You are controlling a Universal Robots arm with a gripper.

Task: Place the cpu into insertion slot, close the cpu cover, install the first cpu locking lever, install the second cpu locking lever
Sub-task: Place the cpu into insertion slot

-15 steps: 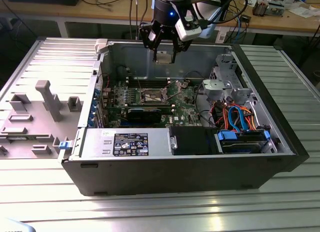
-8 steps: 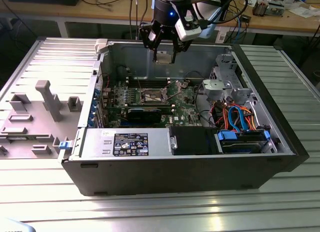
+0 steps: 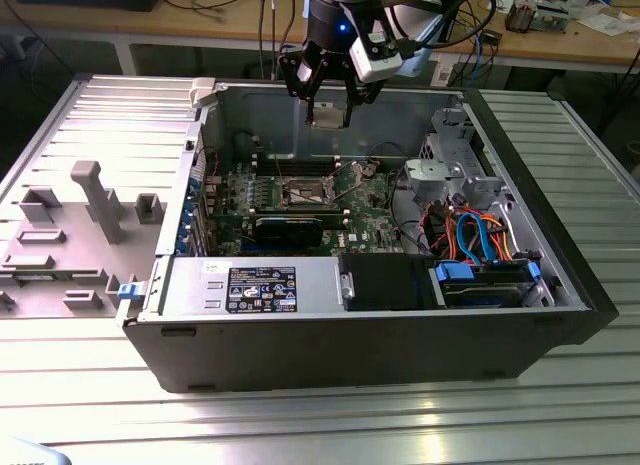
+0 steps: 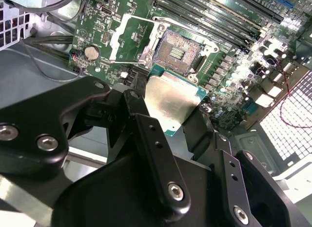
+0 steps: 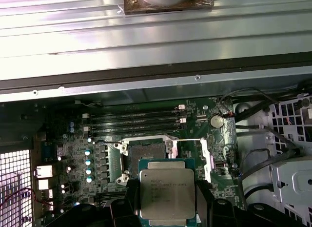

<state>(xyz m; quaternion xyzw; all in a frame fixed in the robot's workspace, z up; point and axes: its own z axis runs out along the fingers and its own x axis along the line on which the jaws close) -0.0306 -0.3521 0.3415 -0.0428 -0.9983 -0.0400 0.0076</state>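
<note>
My gripper (image 3: 328,107) hangs above the open computer case, shut on the cpu (image 3: 328,116), a flat silvery square chip. In both wrist views the cpu (image 4: 170,102) (image 5: 167,193) sits between the black fingers (image 4: 148,139), held by its edges. The insertion slot (image 4: 178,53) (image 5: 146,154) (image 3: 308,193) lies on the green board beneath, dark centre exposed, with nothing in it. The cpu cover (image 4: 115,39) is swung open beside the slot. A thin locking lever (image 5: 187,139) stands released along the socket's edge.
Long black memory slots (image 5: 136,120) run next to the socket. A drive cage (image 3: 455,160) with orange and blue cables (image 3: 470,235) fills the case on the exterior view's right. A grey fixture plate (image 3: 80,215) lies on the exterior view's left. The case walls (image 3: 300,335) surround the board.
</note>
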